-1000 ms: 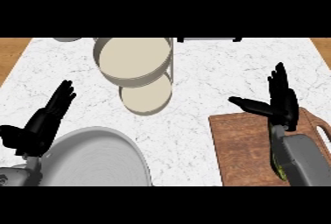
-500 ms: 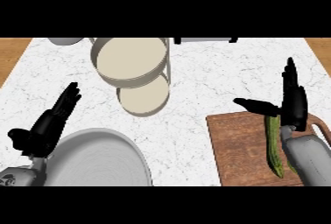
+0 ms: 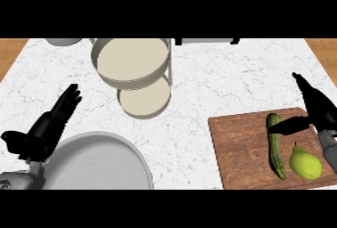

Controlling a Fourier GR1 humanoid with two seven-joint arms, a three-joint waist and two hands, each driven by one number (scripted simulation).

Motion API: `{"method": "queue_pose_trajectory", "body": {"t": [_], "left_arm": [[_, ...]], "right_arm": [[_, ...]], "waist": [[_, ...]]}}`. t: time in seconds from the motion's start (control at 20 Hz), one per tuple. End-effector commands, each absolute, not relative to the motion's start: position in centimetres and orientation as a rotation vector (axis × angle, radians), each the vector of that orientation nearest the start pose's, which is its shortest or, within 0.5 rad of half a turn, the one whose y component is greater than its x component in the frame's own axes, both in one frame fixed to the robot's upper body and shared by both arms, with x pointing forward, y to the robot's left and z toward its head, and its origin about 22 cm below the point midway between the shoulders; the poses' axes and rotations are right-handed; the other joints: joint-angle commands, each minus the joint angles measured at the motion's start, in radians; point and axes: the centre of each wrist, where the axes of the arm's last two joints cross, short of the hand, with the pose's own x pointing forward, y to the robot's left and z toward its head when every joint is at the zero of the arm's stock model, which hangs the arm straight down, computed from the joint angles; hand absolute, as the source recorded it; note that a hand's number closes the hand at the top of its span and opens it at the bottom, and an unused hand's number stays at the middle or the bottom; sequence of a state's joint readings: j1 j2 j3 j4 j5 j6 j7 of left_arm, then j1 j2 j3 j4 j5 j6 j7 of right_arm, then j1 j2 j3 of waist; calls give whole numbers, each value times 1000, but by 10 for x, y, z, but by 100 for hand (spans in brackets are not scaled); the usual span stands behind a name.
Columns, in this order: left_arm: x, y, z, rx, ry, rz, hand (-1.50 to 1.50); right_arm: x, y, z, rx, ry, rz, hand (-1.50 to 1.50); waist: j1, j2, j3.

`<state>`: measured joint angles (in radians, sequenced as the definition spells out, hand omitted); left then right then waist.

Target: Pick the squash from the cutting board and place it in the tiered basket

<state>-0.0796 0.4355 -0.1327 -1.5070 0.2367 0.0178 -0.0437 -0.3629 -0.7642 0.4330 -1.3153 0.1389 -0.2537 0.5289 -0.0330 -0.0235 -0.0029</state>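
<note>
A wooden cutting board [image 3: 240, 149] lies at the lower right. On it are a long dark green vegetable [image 3: 275, 147] and, to its right, a pear-shaped yellow-green one [image 3: 305, 162]; I cannot tell which is the squash. My right hand [image 3: 317, 109] is open at the board's far right corner, fingers straight, and its thumb reaches toward the top of the long green one without holding it. The tiered basket [image 3: 132, 60], with two round beige tiers, stands at the back centre. My left hand [image 3: 46, 129] rests open at the left.
A large grey plate [image 3: 99, 164] sits at the lower left, partly under my left hand. A grey bowl [image 3: 63, 42] and a dark-edged object [image 3: 207, 41] show at the counter's far edge. White marble counter lies between basket and board.
My right hand has drawn to the right, off the board's middle, uncovering the long green vegetable and the yellow-green one. The left hand has hardly moved.
</note>
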Motion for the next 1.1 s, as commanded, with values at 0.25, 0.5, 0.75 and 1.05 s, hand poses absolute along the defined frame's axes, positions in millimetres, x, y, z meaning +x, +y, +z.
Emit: {"method": "queue_pose_trajectory", "body": {"t": [0.25, 0.5, 0.75, 1.05], "left_arm": [[244, 258, -11, -40, -1525, -201, 0], [248, 247, -3, -49, -1533, -212, 0], [257, 254, -11, -53, -1526, -220, 0], [260, 260, -3, -60, -1525, -223, 0]], "right_arm": [[302, -258, 154, -882, -723, 877, -150], [290, -231, 181, -899, -646, 834, -150], [288, -236, 171, -1027, -623, 776, -150], [280, -249, 139, -996, -466, 765, -150]], "waist": [[-5, 7, -7], [10, 12, -1], [4, 21, -2], [6, 22, 0]]}}
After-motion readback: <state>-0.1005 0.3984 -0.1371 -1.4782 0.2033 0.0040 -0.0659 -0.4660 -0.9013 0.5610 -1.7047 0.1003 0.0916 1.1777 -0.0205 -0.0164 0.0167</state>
